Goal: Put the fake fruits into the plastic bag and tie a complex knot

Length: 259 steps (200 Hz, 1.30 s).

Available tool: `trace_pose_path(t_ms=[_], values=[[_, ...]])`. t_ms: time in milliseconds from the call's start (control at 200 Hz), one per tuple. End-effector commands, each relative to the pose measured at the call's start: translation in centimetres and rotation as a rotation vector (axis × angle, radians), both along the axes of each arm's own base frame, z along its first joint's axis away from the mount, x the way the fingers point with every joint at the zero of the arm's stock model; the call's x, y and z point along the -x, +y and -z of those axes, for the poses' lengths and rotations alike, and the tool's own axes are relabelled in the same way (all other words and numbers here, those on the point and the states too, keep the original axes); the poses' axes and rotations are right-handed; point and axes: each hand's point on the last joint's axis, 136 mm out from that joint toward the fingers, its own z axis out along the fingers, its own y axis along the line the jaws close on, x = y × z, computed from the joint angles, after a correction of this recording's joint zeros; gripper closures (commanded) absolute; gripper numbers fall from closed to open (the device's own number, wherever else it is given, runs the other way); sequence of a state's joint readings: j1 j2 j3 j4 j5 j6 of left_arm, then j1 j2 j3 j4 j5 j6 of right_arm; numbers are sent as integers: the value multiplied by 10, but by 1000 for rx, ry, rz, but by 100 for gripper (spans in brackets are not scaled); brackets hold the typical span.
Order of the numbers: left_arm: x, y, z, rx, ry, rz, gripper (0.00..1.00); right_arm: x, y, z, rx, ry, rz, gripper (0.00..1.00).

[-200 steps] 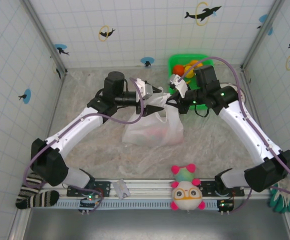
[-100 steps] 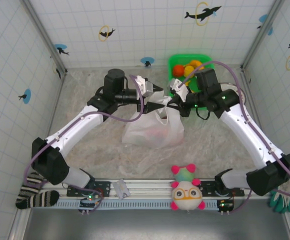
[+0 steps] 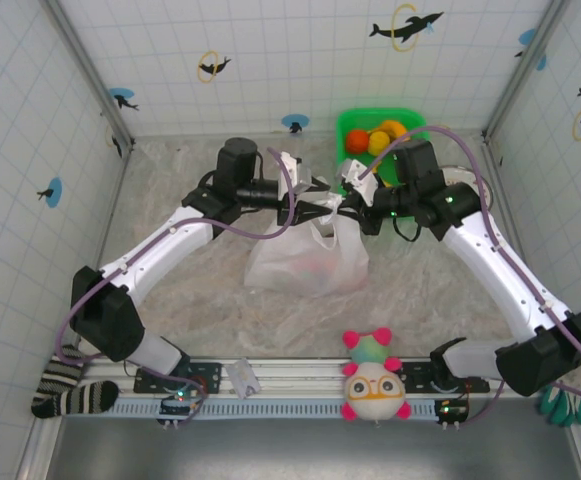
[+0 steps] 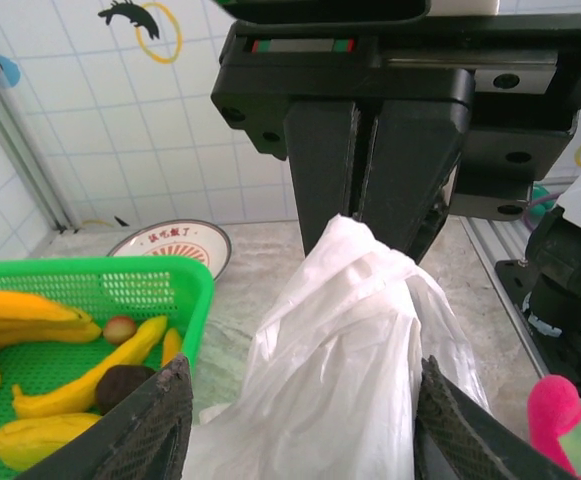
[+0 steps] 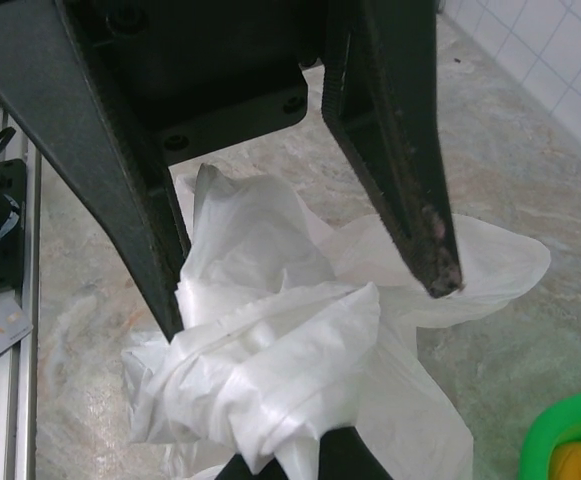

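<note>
**White film bunched between two claws, no knot made out yet**

On the left, the left claw [image 5: 310, 307] stands about half open. Its fingers [image 5: 135, 225] straddle the gathered top of the bag [image 3: 305, 260], one against the plastic and the other just clear, so it grips nothing.

The bag sits mid-tabletop [image 3: 200, 310] between the arms. Its body slumps toward the near edge and its top is drawn up into a crumpled wad. A faint reddish shade shows through its wall, but I cannot tell what lies inside.

To the right, the right claw [image 4: 368, 228] is clamped on the very tip of that wad and holds it up. Further right, at the back, the green basket [image 4: 90, 268] holds fruits [image 4: 30, 310]: bananas, a dark one and an orange one.

The step in hand looks like taking a second hold for the tie. To do it well, the left claw should close below the right claw's pinch. It should take the whole bunch rather than one loose fold, or the thin film may slip or tear. The right claw should hold the tip taut, and any pull should be gentle and sideways. With fruits in the basket, tying now may be too soon.
</note>
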State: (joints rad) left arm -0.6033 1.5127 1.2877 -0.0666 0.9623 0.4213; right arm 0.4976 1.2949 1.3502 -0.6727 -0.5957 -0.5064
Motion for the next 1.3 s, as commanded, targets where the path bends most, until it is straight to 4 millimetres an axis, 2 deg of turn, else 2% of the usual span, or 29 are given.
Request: trace_pose_path(t_ms=[0,125,285,375,495,595,716,896,1011,1111,1291], values=[[3,-1,12,-30,35,27,48,6,1,-15,-40,-68,-21,100],[5,0,20,-50,53,29,54,6,0,-16,-41,-76,-18,100],[7,1,21,-59,57,34,59,5,0,-17,-41,-83,-8,100],[8,2,23,-69,58,33,66,4,-1,-18,-45,-89,3,97],[6,3,28,-86,58,23,79,4,-4,-15,-31,-82,14,90],[7,3,27,-87,54,22,92,7,-6,-11,-13,-70,11,79],[5,4,24,-85,32,12,100,11,-11,-4,28,-61,11,65],[4,3,18,-75,15,10,100,17,-17,-10,56,-61,5,42],[5,3,16,-71,12,13,100,12,-15,-20,49,-80,14,33],[6,2,16,-69,10,17,100,1,-11,-20,65,-98,40,31],[5,2,16,-72,3,9,100,-7,4,-21,41,-96,16,31]])
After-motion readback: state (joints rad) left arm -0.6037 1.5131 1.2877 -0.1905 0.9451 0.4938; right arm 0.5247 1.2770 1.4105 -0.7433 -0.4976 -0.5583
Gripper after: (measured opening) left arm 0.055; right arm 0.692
